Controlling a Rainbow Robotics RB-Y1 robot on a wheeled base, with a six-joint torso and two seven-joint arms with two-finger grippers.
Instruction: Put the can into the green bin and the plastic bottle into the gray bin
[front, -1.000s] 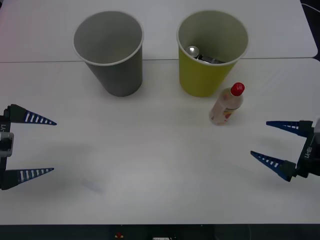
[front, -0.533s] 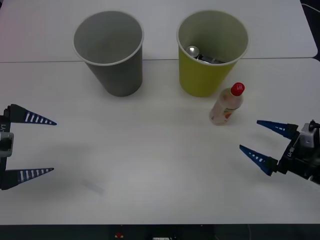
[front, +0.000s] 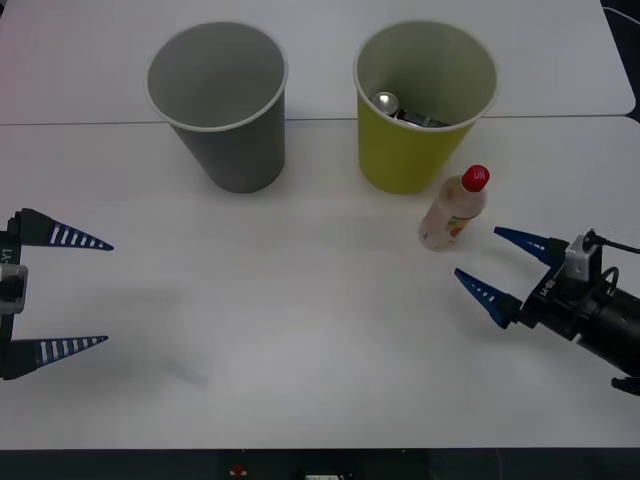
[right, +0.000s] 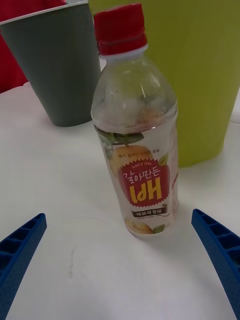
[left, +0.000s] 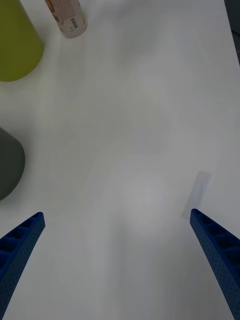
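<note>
Facing plastic bottle (right: 136, 130) (legible label): right pincer (front: 503, 267)

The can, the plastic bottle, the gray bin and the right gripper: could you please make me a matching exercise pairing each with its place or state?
Things:
1. can
2. plastic bottle
3. gray bin
4. right gripper

Places or states:
A. open, fingers pointing at the bottle, not touching it
B. standing upright on the table beside the green bin
C. lying inside the green bin
D. standing with nothing visible inside

Pairs: 1-C, 2-B, 3-D, 4-A
</note>
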